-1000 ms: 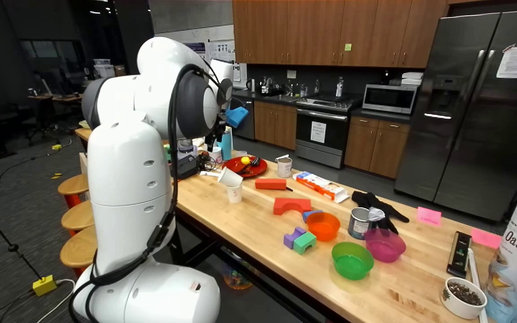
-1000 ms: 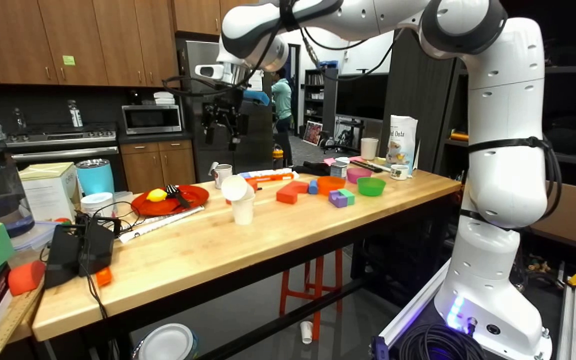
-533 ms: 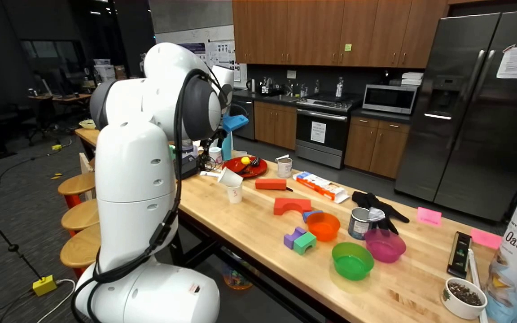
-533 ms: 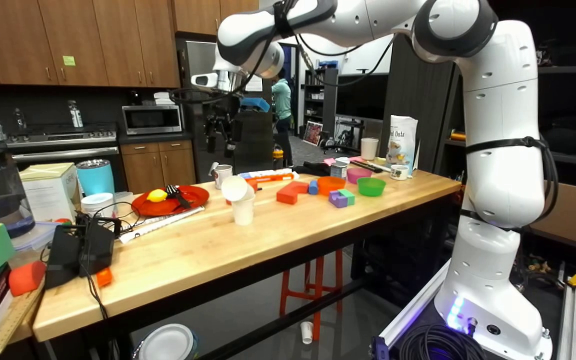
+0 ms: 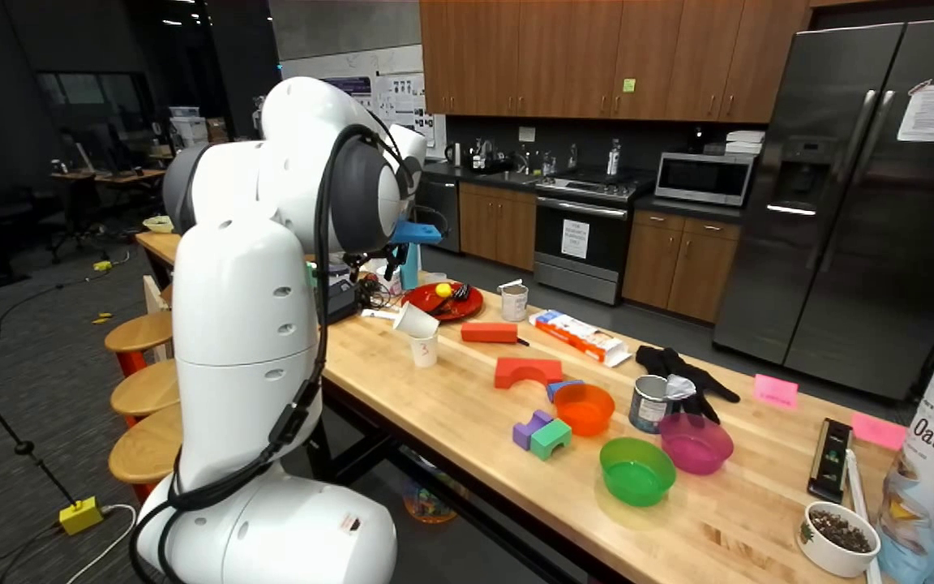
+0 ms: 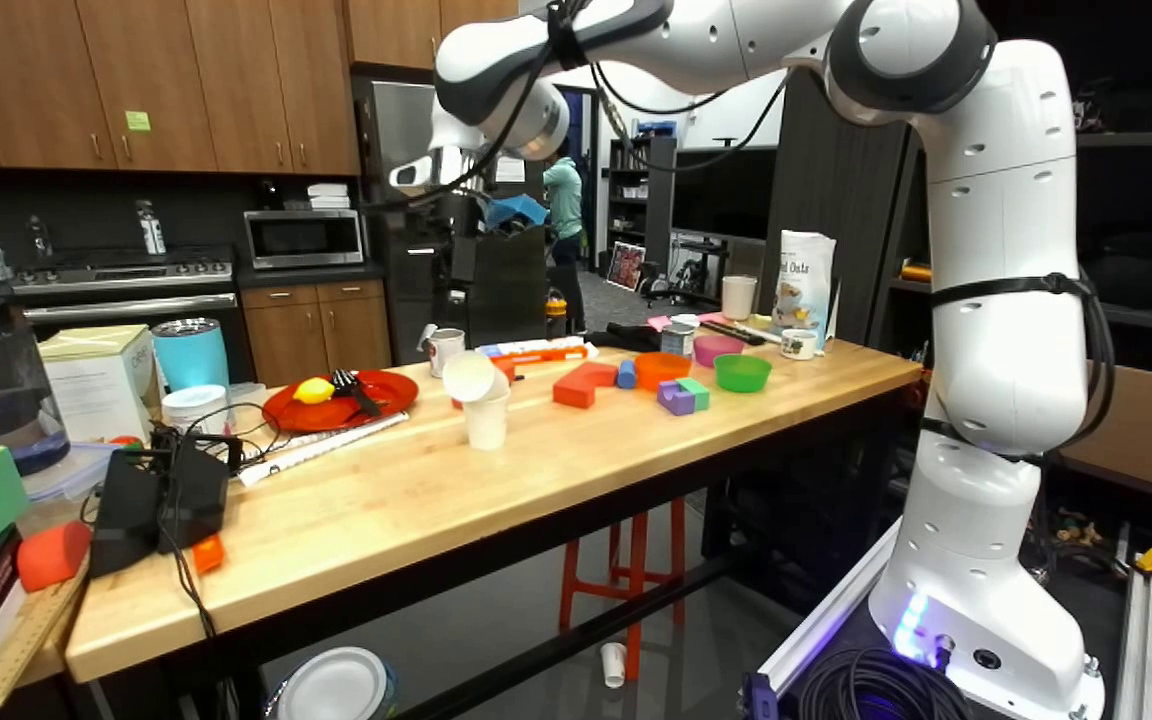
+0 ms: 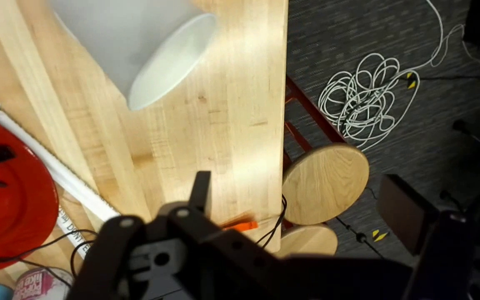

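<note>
The claw (image 7: 300, 196) hangs above the bench (image 6: 366, 480), its jaws wide apart with nothing between them; near it but untouched, a tilted cup (image 6: 469, 377) leans at the mouth of an upright cup (image 6: 486, 424); the tilted one looks light and papery, likely to crumple under a hard squeeze and easily knocked loose; a gentle hold across its sidewall, just below the rim, would suit.

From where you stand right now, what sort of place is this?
Probably a kitchen area doubling as a robotics lab: there's a stove, a refrigerator and a large white robot arm.
</note>
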Tool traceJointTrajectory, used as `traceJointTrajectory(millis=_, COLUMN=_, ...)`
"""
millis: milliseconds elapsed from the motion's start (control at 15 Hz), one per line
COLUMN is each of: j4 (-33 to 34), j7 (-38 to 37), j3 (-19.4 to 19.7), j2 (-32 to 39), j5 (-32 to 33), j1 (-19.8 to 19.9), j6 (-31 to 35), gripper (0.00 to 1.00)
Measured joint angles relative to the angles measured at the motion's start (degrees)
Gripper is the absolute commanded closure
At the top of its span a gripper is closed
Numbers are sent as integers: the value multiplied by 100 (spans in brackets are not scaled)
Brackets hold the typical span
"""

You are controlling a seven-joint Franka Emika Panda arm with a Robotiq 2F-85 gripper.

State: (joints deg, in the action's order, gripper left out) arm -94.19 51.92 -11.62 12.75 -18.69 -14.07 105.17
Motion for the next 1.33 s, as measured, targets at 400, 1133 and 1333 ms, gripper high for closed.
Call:
traceJointTrajectory(millis=400, j4=-38, j7=-1204, j3=7, j2=21, j5=138, j1=75, j6=-9, gripper=0)
traceJointTrajectory(millis=1133, j4=373, j7=-2258, j3=8, j2=336, j5=956, j1=96, j6=-918, gripper=0)
traceJointTrajectory(millis=1333, j4=549, j7=-2361, j3=7, j2=485, j5=971, j1=96, j6=-1184, gripper=0)
